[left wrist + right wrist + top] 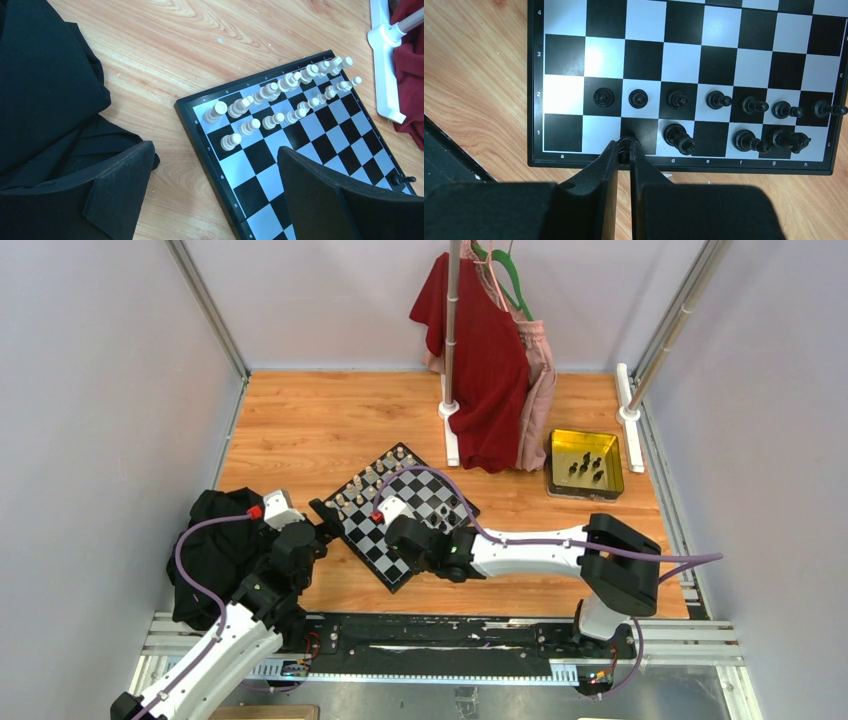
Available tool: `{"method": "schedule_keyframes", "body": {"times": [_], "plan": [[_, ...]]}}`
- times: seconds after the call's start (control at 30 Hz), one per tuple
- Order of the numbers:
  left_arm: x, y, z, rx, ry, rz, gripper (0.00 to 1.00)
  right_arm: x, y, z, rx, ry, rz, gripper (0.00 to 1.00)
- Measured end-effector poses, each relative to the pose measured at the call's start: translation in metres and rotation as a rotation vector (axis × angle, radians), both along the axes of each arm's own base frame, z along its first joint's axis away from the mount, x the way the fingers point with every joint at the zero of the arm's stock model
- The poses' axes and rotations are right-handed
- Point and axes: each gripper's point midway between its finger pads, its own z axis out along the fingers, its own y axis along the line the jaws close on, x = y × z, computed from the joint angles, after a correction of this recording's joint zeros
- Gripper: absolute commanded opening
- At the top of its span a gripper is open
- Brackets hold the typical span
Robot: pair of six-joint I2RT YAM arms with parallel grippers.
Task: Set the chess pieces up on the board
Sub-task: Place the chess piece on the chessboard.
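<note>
The board (pixel 385 555) lies tilted at the table's middle. Cream chess pieces (pixel 272 92) fill two rows on its far left side (pixel 370 480). Black chess pieces (pixel 716 100) stand in rows 1 and 2 of the board (pixel 644 60). My right gripper (pixel 624 145) is shut on a black piece (pixel 625 141) over the dark c1 square; in the top view it (pixel 408 545) hangs over the board's near side. My left gripper (pixel 215 170) is open and holds nothing, straddling the board's left rim (pixel 200 137), beside its left corner (pixel 325 520).
A yellow tray (pixel 556 455) at the back right holds several black pieces (pixel 585 468). A black cloth (pixel 215 555) lies left of the board. A rack with a red garment (pixel 485 360) stands behind it, with a white foot (pixel 385 75).
</note>
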Motion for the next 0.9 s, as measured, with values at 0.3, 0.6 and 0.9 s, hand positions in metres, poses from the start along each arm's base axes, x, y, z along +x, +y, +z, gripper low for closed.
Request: {"method": "schedule_keyframes", "body": {"times": [0.3, 0.6, 0.9], "plan": [[0.0, 0.0, 0.0, 0.0, 0.0, 0.0, 1.0, 0.006, -0.002, -0.01, -0.014, 0.018, -0.011, 0.0], [-0.001, 0.0, -0.003, 0.002, 0.005, -0.003, 1.0, 0.012, -0.001, -0.013, -0.008, 0.023, -0.02, 0.0], [-0.001, 0.0, -0.003, 0.004, 0.006, -0.005, 1.0, 0.013, 0.002, -0.013, -0.004, 0.028, -0.017, 0.31]]}}
